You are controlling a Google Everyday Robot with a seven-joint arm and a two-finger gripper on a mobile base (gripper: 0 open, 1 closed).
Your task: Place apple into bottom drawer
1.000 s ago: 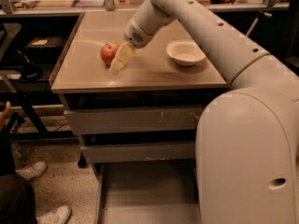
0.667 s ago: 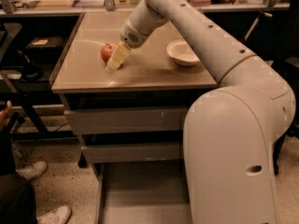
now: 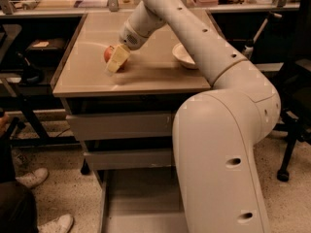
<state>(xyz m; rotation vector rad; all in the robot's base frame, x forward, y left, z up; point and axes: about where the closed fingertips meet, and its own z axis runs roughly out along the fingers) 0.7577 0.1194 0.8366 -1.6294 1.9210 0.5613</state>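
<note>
Where the arm (image 3: 194,38) ends, left of centre in the upper half of the frame, the gripper (image 3: 117,61) comes down onto the desk (image 3: 160,76) right at the apple (image 3: 108,53). Its pale yellow tip covers part of the apple, and red shows on the left and at the lower right of the tip. Whether it has closed on the apple I cannot tell. The apple rests on the desk top, in the left half and towards the front edge.

A white bowl (image 3: 183,56) stands further right on the same top, well apart from the apple and partly behind the arm. The arm runs from the gripper up to the top edge of the frame, then down the right side to the bulky white body (image 3: 223,169) at lower right.

Under the desk top two grey drawer fronts (image 3: 121,125) are closed. Below them the bottom drawer (image 3: 141,198) stands pulled out at lower centre, its flat grey floor bare, its right part hidden by the body. White shoes (image 3: 31,177) show at lower left.
</note>
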